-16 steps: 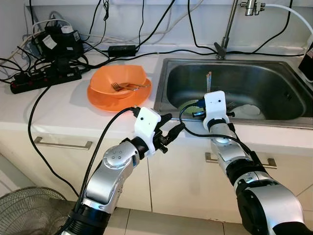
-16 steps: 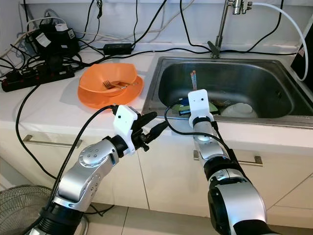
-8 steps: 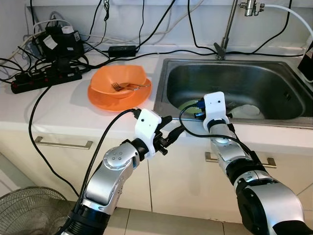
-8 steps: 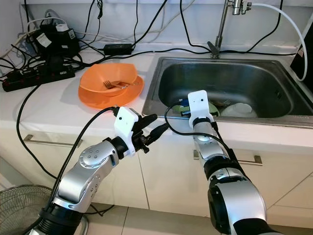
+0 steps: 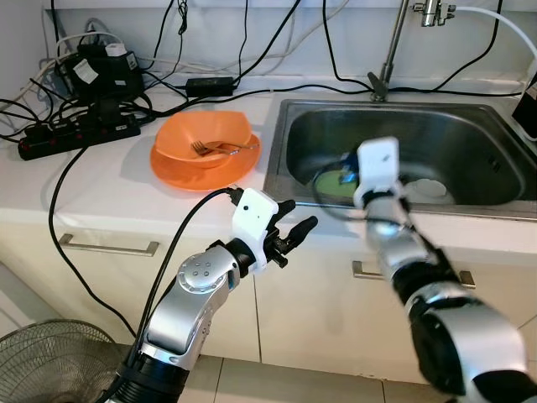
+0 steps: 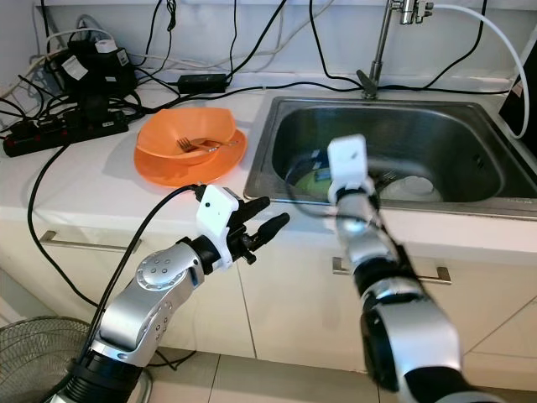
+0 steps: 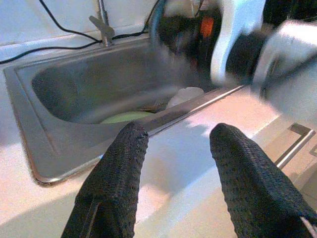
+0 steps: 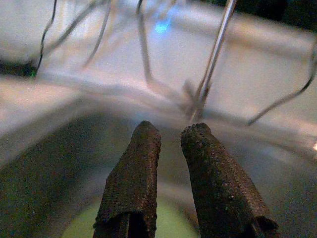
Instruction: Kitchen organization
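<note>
My right gripper [image 8: 168, 148], fingers nearly closed on nothing, hovers over the sink [image 5: 487, 197] holding a green plate [image 5: 331, 180]; my left gripper [image 5: 294, 228], fingers open, waits at the bench [image 5: 109, 189] edge.

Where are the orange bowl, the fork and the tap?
orange bowl [image 5: 180, 134], left eye view, bare inner wall.
fork [image 5: 201, 149], left eye view, tines.
tap [image 5: 391, 42], left eye view, upright pipe.

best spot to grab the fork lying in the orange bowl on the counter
Probably the handle. The fork lies across the inside of the orange bowl, tines toward the power strip side, handle pointing toward the sink and resting near the rim. Come from above, closing across the handle's narrow width at that raised end.
</note>
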Robot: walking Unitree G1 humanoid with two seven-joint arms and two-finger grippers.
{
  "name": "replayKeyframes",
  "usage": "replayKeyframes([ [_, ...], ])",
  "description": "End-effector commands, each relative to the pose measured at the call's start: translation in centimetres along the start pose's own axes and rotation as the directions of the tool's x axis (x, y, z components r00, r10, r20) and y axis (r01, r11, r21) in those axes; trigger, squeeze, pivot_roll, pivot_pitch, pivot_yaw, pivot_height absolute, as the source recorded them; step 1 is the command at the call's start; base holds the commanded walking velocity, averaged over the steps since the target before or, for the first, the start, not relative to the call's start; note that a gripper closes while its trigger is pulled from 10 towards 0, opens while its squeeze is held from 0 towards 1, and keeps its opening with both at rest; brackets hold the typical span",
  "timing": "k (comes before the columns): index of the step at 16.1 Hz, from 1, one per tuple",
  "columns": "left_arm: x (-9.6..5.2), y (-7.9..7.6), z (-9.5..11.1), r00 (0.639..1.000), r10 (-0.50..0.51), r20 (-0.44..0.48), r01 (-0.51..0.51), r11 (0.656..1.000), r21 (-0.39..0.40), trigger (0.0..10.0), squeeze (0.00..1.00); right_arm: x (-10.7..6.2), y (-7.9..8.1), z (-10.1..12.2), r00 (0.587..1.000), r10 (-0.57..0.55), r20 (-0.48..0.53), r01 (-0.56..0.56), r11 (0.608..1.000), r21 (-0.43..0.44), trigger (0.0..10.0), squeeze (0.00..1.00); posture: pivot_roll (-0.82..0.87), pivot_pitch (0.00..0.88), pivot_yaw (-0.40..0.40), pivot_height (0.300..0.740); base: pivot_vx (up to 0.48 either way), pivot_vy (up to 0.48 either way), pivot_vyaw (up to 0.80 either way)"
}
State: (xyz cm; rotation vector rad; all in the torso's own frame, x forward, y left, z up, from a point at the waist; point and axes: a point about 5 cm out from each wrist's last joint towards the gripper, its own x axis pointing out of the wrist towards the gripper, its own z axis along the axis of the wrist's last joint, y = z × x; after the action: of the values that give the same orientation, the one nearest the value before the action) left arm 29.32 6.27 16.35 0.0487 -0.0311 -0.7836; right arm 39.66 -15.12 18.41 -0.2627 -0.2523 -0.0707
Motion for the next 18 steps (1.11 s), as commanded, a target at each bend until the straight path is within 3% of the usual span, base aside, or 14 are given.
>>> replayKeyframes([
  [1, -0.1, 0.2, 0.3, 1.0, 0.014, 0.015, -0.015, 1.0, 0.018, 10.0, 0.0, 0.8, -0.4, 1.9, 0.996, -0.036, 0.082, 0.033, 0.999, 0.034, 10.0, 0.0, 0.1, 0.022, 0.061, 0.74, 0.0, 0.0, 0.0],
  [2, -0.1, 0.4, 0.4, 0.999, 0.032, 0.022, -0.033, 0.999, 0.022, 10.0, 0.0, 1.0, -0.7, 3.3, 0.985, -0.048, 0.165, 0.041, 0.998, 0.044, 10.0, 0.0, 0.1, 0.024, 0.063, 0.74, 0.0, 0.0, 0.0],
  [5, 0.0, 0.8, 0.6, 0.997, 0.062, 0.038, -0.063, 0.998, 0.03, 10.0, 0.0, 0.5, -0.5, 3.9, 0.97, -0.04, 0.24, 0.034, 0.999, 0.029, 10.0, 0.0, 0.09, 0.026, 0.063, 0.74, 0.0, 0.0, 0.0],
  [8, 0.0, 1.7, 1.1, 0.987, 0.144, 0.078, -0.147, 0.988, 0.04, 10.0, 0.0, -1.8, 0.5, 2.9, 0.953, 0.014, 0.303, -0.007, 1.0, -0.024, 10.0, 0.0, 0.08, 0.03, 0.062, 0.74, 0.0, 0.0, 0.0],
  [13, -0.3, 3.4, 1.8, 0.951, 0.274, 0.143, -0.282, 0.959, 0.035, 10.0, 0.0, -5.6, 0.8, -0.5, 0.978, 0.012, 0.208, -0.008, 1.0, -0.019, 10.0, 0.0, 0.07, 0.032, 0.063, 0.74, 0.0, 0.0, 0.0],
  [18, -0.4, 4.3, 2.7, 0.905, 0.369, 0.209, -0.391, 0.917, 0.076, 10.0, 0.0, -7.1, 1.4, -1.4, 0.987, -0.019, 0.159, 0.016, 1.0, 0.017, 10.0, 0.0, 0.07, 0.03, 0.069, 0.74, 0.0, 0.0, 0.0],
])
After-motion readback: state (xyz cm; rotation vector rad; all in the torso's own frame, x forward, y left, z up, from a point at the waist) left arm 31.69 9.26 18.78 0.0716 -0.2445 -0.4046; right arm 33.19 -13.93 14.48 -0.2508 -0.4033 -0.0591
